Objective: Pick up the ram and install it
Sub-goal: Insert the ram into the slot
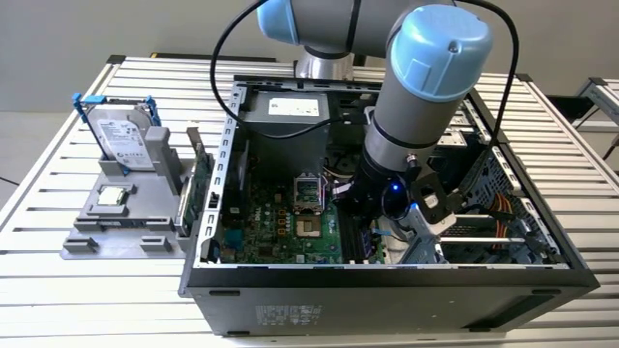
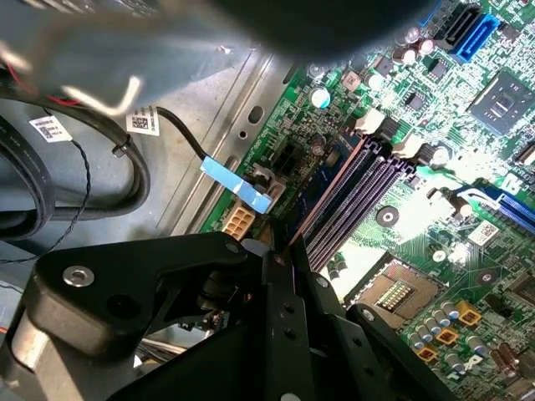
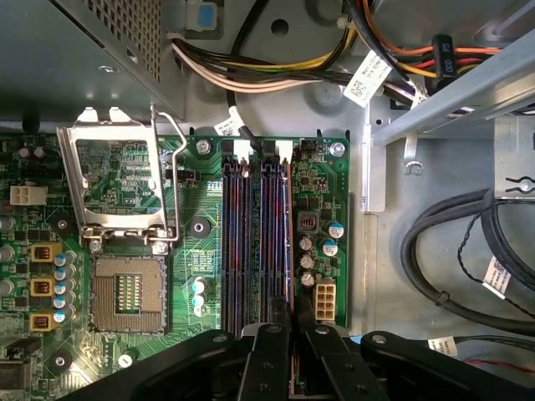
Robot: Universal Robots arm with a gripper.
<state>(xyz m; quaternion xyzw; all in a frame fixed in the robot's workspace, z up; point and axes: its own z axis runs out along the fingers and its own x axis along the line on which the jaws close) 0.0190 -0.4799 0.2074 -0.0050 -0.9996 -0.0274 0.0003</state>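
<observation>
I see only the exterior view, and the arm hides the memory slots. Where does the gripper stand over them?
Observer: In the first wrist view the gripper sits about midway along the memory slots, about in line with the slot nearest the white connector.
Operator: Is the processor socket closed?
Observer: No. The processor socket lies bare, and its metal frame is folded open beside it.
</observation>
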